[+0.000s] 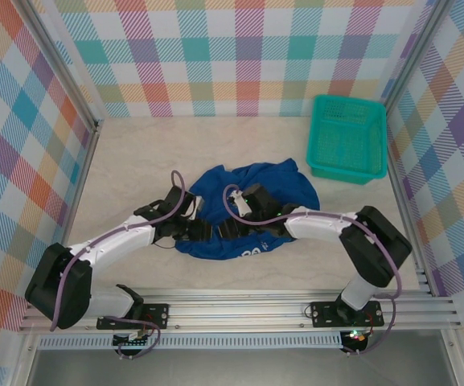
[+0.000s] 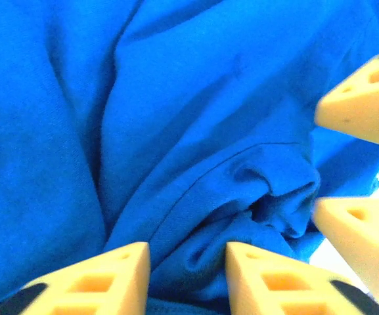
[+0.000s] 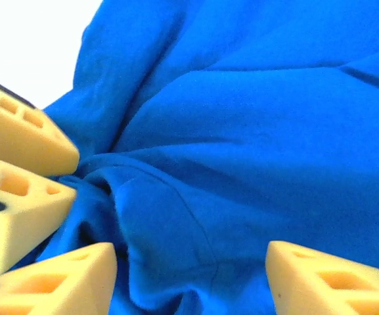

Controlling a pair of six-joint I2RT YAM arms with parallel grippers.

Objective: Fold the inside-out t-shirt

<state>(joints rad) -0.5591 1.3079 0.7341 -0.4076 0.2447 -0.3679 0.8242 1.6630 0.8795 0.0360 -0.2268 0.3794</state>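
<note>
The inside-out t-shirt (image 1: 252,193) lies crumpled in the middle of the table, royal blue, with a bit of white print (image 1: 252,252) at its near edge. Both arms reach onto its near-left part. My left gripper (image 1: 202,232) is closing on a bunched fold of the shirt (image 2: 196,256), which fills the narrow gap between its yellow fingers (image 2: 120,275). My right gripper (image 3: 192,252) stands open right beside it, its fingers (image 3: 327,279) set wide apart over a seamed fold of the cloth (image 3: 176,216). The two grippers' tips nearly touch.
A teal mesh basket (image 1: 346,173) sits at the back right, apart from the shirt. Pale tabletop (image 1: 135,161) lies bare to the left and behind. Checked walls and metal frame posts (image 1: 95,129) close in the sides.
</note>
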